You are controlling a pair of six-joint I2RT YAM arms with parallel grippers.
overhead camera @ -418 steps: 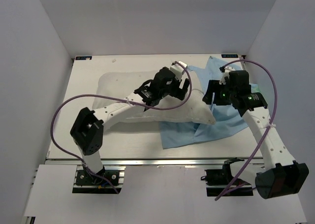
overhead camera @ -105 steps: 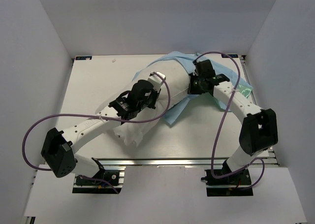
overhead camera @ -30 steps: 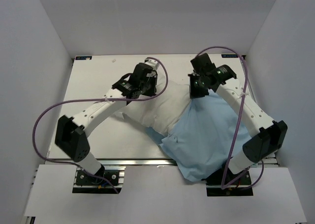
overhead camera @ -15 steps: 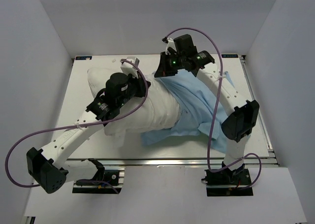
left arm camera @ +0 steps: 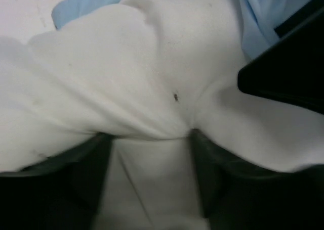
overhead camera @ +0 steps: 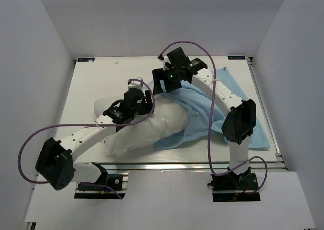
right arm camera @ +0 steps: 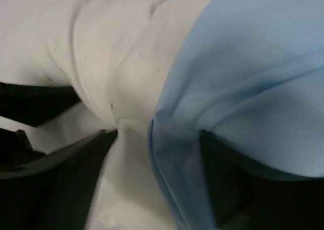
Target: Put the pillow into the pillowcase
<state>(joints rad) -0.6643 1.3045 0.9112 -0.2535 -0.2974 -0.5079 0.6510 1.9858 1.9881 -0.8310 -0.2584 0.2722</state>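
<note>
**Inspector:** Where do the items lie?

**Examiner:** The pillow lies slantwise on the table, with its near-left end bare. The pillowcase, plain blue side up, covers the far right end and spreads out to the right. I cannot tell whether its lower layer runs beneath the pillow.

**Inspector:** And the jaws?

**Examiner:** The left gripper has its jaws apart, straddling a ridge of pillow cloth, with no firm pinch evident. The right gripper also has its jaws apart. It sits over the blue edge where that edge meets the white cloth.

**Inspector:** What do you recommend for the step in hand?

**Examiner:** In my judgement, the step is drawing the case's mouth further along the pillow.
- The right jaws should close on the blue edge alone, without catching white cloth.
- The left should press the pillow's body down so it does not slide with the pull.
- Pull low, along the pillow's length, toward the bare end.

The likely fault is the case bunching at a corner.
</note>
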